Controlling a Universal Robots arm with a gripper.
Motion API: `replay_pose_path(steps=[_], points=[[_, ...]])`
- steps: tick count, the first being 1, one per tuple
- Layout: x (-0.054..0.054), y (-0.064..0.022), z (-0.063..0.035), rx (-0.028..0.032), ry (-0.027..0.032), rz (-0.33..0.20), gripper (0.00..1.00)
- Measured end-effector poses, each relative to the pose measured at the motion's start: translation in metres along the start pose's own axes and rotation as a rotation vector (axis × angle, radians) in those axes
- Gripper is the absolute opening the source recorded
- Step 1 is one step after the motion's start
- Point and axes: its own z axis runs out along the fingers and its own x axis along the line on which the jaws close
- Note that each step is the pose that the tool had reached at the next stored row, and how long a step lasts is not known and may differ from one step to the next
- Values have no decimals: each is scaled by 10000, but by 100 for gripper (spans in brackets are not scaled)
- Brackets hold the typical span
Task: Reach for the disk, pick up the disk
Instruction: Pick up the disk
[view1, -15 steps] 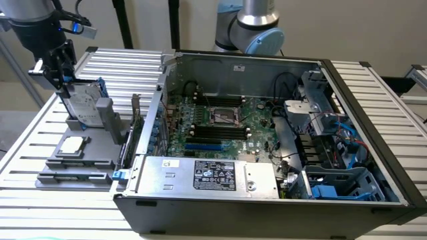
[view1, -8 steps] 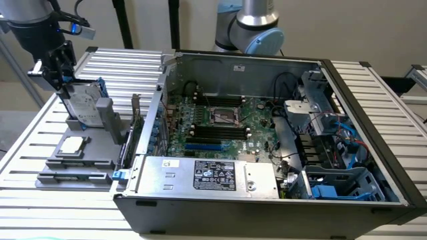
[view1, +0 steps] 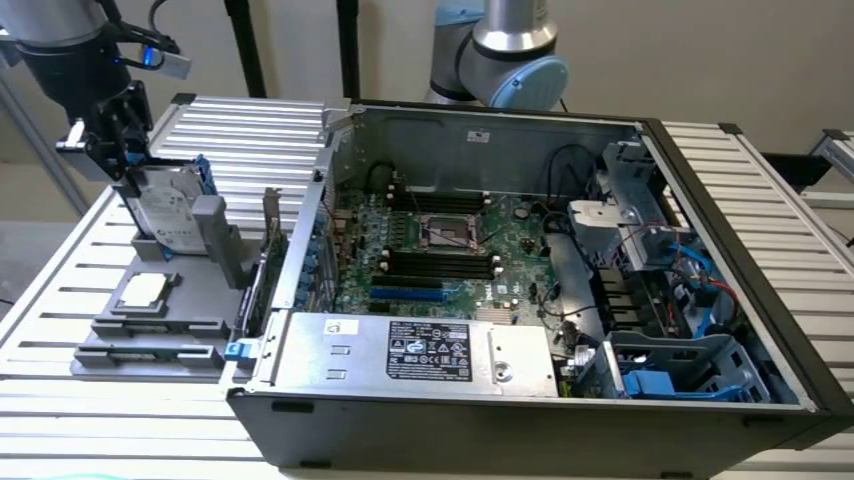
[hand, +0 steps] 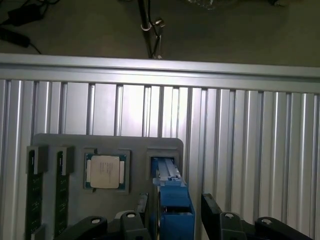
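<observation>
Because the disk (view1: 167, 205) stands on edge in a slot of the grey holder tray (view1: 158, 322), with its label face upright and its blue-edged side uppermost, the top is free for a grasp from above. The tray sits on the slatted aluminium table (view1: 80, 400), to the exterior view's left of the open computer case (view1: 534, 425). It is probably a parts fixture, each piece in its own recess. A square processor chip (view1: 144, 289) lies flat in a neighbouring recess, near the disk but not touching it.

The gripper (view1: 123, 150) hangs directly over the disk's upper edge, wrist pointing down. In the wrist view, the disk's blue edge runs up between the two dark fingers (hand: 212, 212). The jaws are partly open and astride that edge, with a narrow gap showing on at least one side. Nothing looks clamped.

Judgement: reach about complete, grasp not yet made, disk seated in its slot.
</observation>
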Motion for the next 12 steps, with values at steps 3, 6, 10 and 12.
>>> replay_pose_path(steps=[3,6,10,12], points=[[2,0,1,0,0,16,54],[9,0,4,0,0,45,54],[11,1,6,-1,0,62,54],[11,0,6,-2,1,63,52]])
